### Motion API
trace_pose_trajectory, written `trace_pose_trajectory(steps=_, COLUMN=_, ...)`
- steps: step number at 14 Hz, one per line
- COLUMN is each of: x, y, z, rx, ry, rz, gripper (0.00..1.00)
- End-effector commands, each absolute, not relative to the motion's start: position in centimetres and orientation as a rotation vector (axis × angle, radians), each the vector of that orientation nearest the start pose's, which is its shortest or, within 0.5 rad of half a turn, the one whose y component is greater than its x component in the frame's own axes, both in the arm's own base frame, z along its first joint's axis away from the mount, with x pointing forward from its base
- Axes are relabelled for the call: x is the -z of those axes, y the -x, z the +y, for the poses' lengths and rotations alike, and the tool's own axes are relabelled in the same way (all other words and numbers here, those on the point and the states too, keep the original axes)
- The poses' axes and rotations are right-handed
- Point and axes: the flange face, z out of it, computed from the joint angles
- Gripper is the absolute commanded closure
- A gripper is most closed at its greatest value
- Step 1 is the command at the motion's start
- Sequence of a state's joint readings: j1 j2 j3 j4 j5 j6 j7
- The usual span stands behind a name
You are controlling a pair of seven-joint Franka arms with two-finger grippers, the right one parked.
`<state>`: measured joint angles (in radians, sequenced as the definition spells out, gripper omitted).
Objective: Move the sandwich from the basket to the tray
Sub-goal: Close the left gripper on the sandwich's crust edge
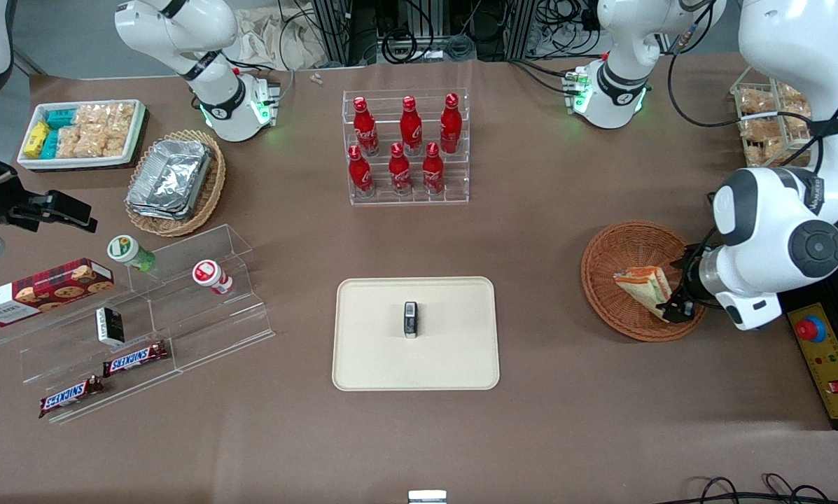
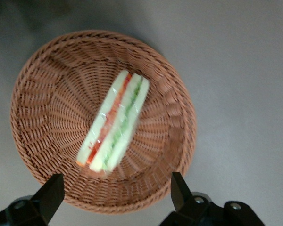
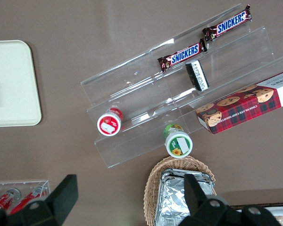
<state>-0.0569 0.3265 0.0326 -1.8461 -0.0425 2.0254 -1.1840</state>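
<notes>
— Talk me through it, nearest first.

— Closest to the front camera is the tray (image 1: 454,350), flat on the counter (image 1: 545,434), with a small dark object (image 1: 410,319) standing near its middle. Off toward the parked arm's end I see the clear stepped rack (image 1: 180,329) with the Snickers bars (image 1: 136,359) on its low step.

— And your end effector?

— My end effector (image 1: 676,306) hangs over the basket (image 1: 611,245), at the rim toward my own arm's end of the counter. Its fingers (image 2: 51,194) are spread wide apart, gripping nothing; from my wrist camera they straddle the rim with the weave showing between them.

— The sandwich?

— The sandwich (image 2: 114,121) lies inside the basket on the wicker, white bread with red and green layers under clear wrap. It sits well below my fingers; neither one touches it.

— Farther off?

— The red bottles (image 1: 403,143) in their clear stand, farther from the camera than the tray.
</notes>
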Motion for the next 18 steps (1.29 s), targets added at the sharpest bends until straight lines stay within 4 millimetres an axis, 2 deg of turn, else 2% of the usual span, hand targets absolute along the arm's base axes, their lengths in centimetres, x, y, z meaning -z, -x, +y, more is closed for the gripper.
trace_pose_trajectory(steps=1, x=-32.3, y=-60.3, z=-1.2, rx=-0.216, ry=2.532, rz=-1.763, gripper=0.0)
trace_pose_trajectory(steps=5, x=-29.6, y=-58.8, z=-1.1, rx=-0.18, ry=2.542, rz=-1.773, gripper=0.0)
trace_pose_trajectory(steps=11, x=-27.3, y=-56.9, z=-1.5, rx=-0.099, ry=2.577, rz=-1.771, gripper=0.0)
trace_pose_trajectory(steps=16, x=-26.1, y=-56.6, z=-1.9, rx=-0.061, ry=2.596, rz=-1.772, gripper=0.01)
trace_pose_trajectory(steps=17, x=-25.8, y=-56.5, z=-1.8, rx=-0.053, ry=2.599, rz=-1.764, gripper=0.03)
trace_pose_trajectory(steps=18, x=-25.4, y=-56.3, z=-2.0, rx=-0.045, ry=2.607, rz=-1.749, gripper=0.15)
